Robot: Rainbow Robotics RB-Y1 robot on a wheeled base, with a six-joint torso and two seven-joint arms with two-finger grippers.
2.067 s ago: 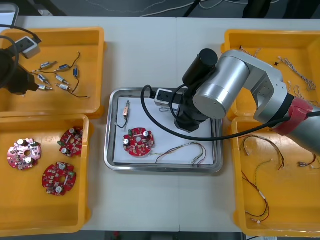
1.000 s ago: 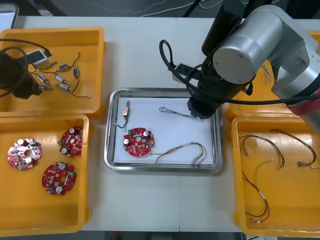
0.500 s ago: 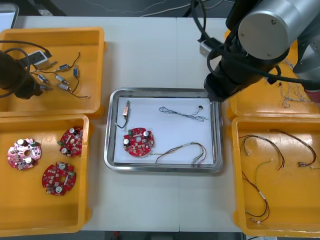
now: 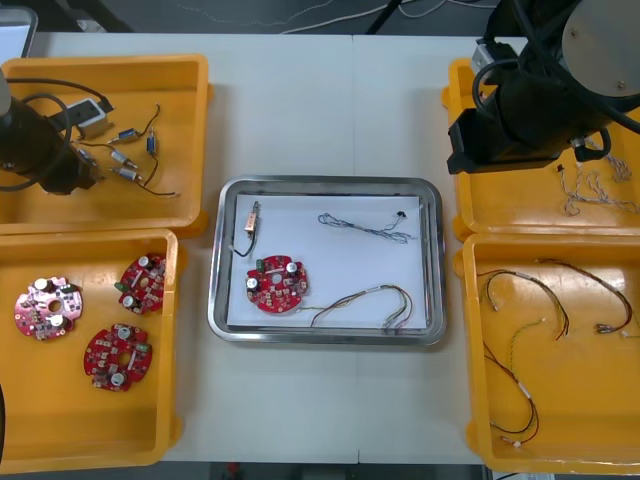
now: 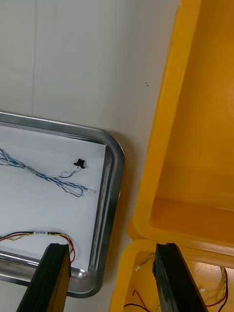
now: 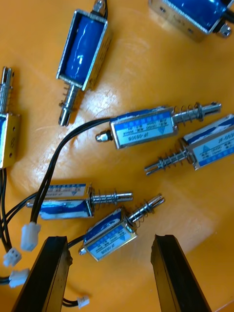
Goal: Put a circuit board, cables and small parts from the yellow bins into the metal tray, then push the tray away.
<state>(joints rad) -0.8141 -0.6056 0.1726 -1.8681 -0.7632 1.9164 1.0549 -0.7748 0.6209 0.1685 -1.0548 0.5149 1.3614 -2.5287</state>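
Note:
The metal tray (image 4: 432, 262) in the middle of the table is white inside. It holds a round red circuit board (image 4: 277, 283), a small metal part (image 4: 250, 221), a twisted blue and white cable (image 4: 366, 228) and a red and yellow cable (image 4: 366, 299). My right gripper (image 5: 112, 280) is open and holds nothing, hovering over the gap between the tray's rim (image 5: 114, 161) and the right bins (image 5: 195, 146). The right arm (image 4: 535, 100) is over the far right bin. My left gripper (image 6: 112, 275) is open just above several small metal parts (image 6: 109, 234) in the far left bin (image 4: 185, 120).
The near left bin (image 4: 160, 420) holds three more red circuit boards (image 4: 116, 355). Red and yellow cables (image 4: 520, 340) lie in the near right bin (image 4: 475, 400), and pale cables (image 4: 590, 185) lie in the far right bin. Bare table lies beyond and in front of the tray.
My right arm has lifted off the tray and swung back toward the far right bin, leaving the blue and white cable in the tray. The left arm shifted slightly over the small parts.

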